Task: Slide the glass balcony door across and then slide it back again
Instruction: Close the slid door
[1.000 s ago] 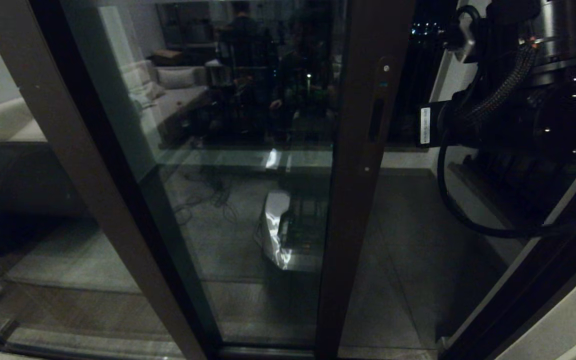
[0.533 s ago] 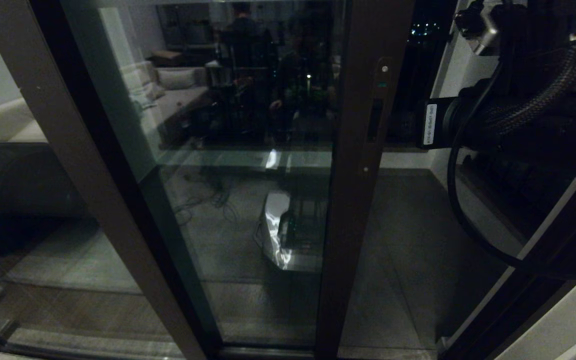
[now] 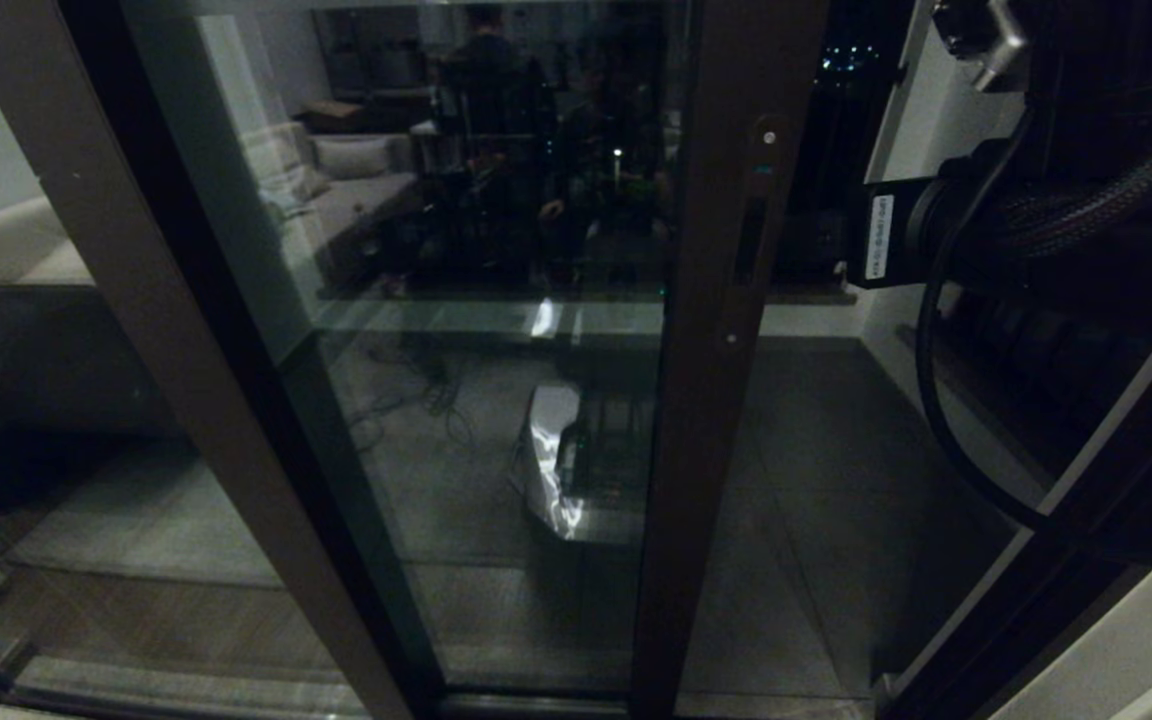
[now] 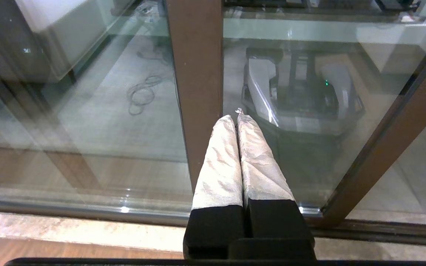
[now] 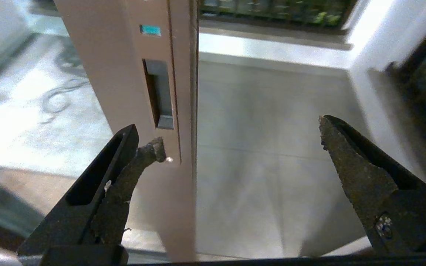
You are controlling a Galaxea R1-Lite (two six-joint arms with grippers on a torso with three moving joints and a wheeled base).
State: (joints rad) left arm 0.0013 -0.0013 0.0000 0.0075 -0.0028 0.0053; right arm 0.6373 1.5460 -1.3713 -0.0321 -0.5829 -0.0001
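The glass balcony door (image 3: pixel 496 300) stands partly slid aside; its dark brown upright edge (image 3: pixel 726 330) carries the slot handle (image 3: pixel 751 240) and a small round lock (image 3: pixel 771 135). My right arm (image 3: pixel 1066 230) hangs at the upper right, beside that edge. In the right wrist view my right gripper (image 5: pixel 239 138) is open and holds nothing. One fingertip (image 5: pixel 155 147) lies over the door's stile (image 5: pixel 124 74) just below the slot handle (image 5: pixel 158 94); the other fingertip (image 5: pixel 325 127) is over the open gap. My left gripper (image 4: pixel 234 117) is shut and empty, low before the glass.
A fixed glass panel with a plain brown stile (image 3: pixel 166 330) stands to the left; the left wrist view shows that stile (image 4: pixel 196 74) just behind the fingers. The balcony floor (image 3: pixel 816 450) shows through the gap. A white wall and door frame (image 3: pixel 1116 620) close in on the right.
My right arm has shifted right and upward, away from the door's edge. The door's stile stays in the same place.
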